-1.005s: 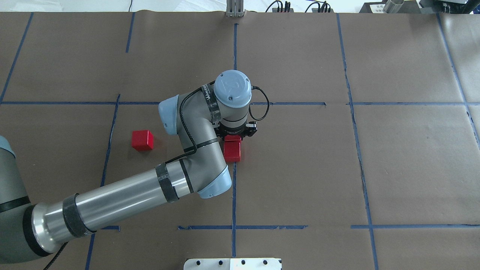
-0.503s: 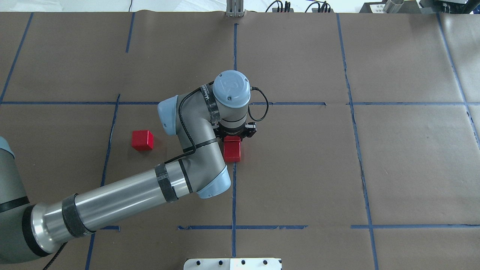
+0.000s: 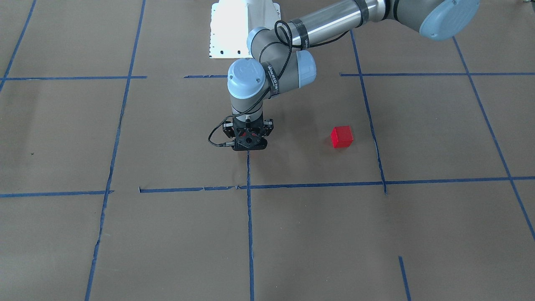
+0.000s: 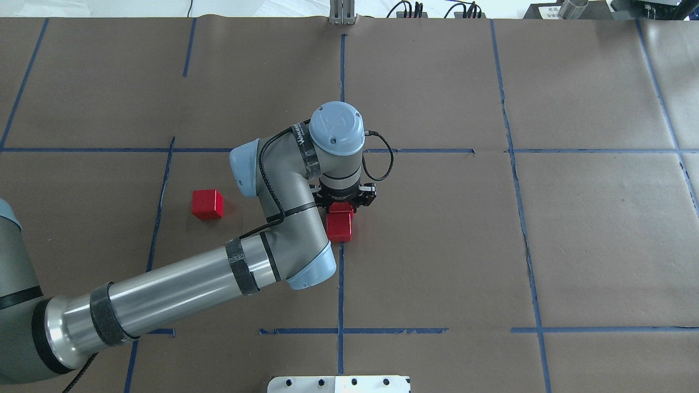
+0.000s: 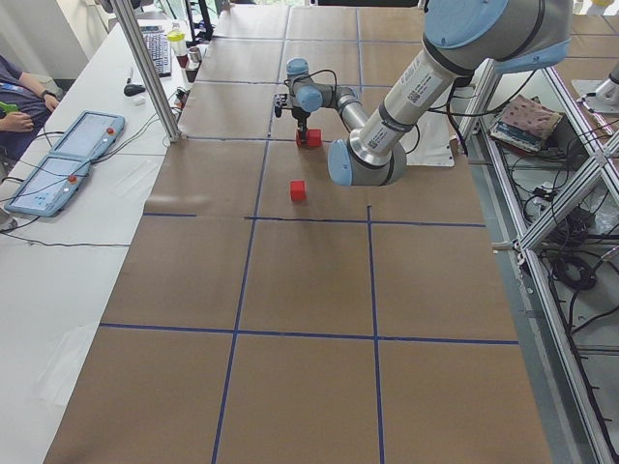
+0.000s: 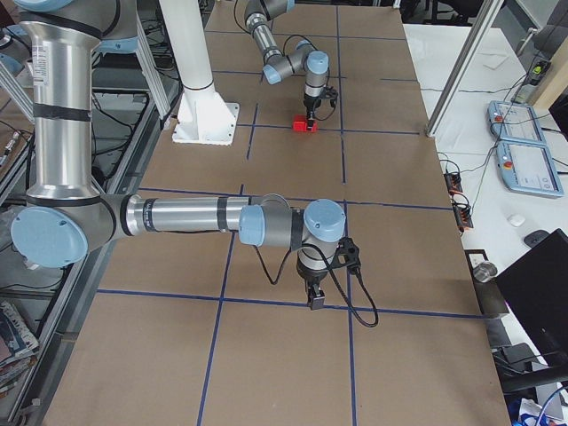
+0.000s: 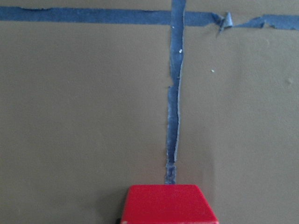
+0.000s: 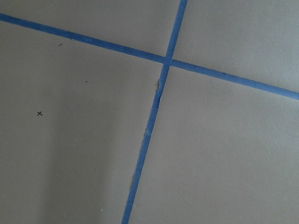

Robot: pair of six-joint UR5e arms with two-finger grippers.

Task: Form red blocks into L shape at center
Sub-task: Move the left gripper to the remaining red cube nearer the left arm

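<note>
Left pincer points down over the far red block, on the dividing tape line of the center. The wrist hides the jaws, but they are about half open, gripping that block. Near red block lies just beside it, largely exposed. Third red block sits well apart to the left. Right pincer hangs above the table; its opening is unreadable.
</note>
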